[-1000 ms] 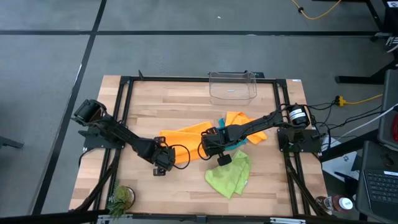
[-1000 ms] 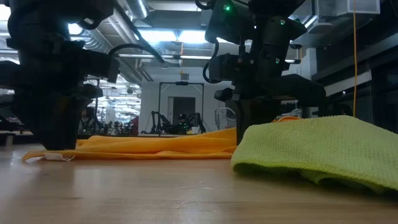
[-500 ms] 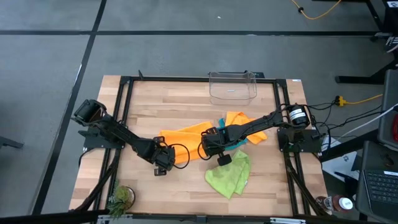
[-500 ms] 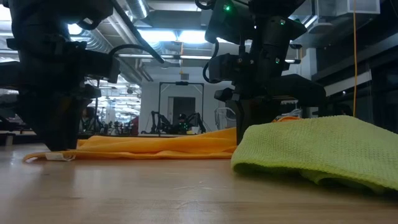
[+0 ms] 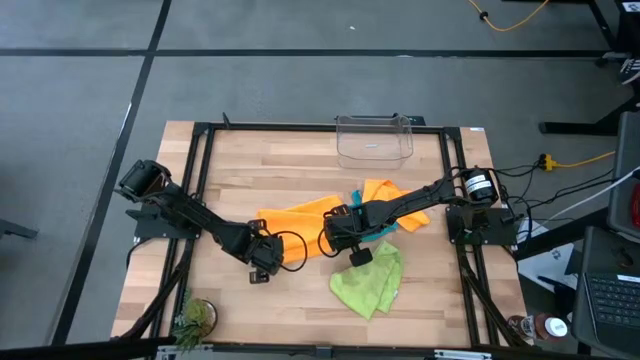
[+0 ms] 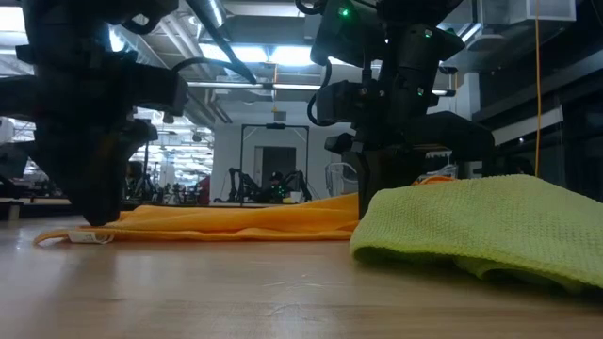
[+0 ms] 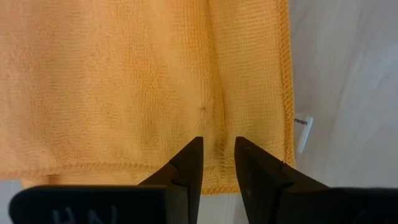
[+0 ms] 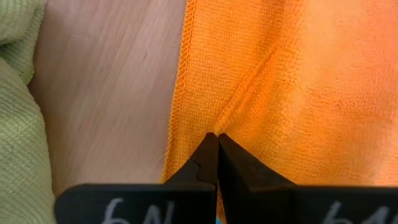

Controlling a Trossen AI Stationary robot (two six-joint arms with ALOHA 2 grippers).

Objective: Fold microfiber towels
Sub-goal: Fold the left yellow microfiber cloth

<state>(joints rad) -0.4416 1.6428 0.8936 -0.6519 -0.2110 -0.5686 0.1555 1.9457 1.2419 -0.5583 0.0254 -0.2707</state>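
Orange cloth is lying stretched across the middle of the worktop [image 5: 300, 150]: the spread orange towel [image 5: 300, 214] is running between the two arms, with a second orange towel [image 5: 385, 190] behind it, a teal one [image 5: 378, 232] peeking from under the right arm, and the lime green towel [image 5: 368, 280] sitting crumpled just beside. The right gripper [image 8: 214, 138] is pinching a raised ridge of orange fabric near one hemmed edge, its jaws shut on it. The left gripper [image 7: 217, 149] is pressing down over the opposite corner, its jaws standing narrowly apart with a small crease rising between them. The risk is probably on the left: the jaws are sitting very near the hem, so they could catch too little fabric and lose the corner on lifting, leaving the fold skewed. The clear bin [image 5: 374, 138] is standing well apart.
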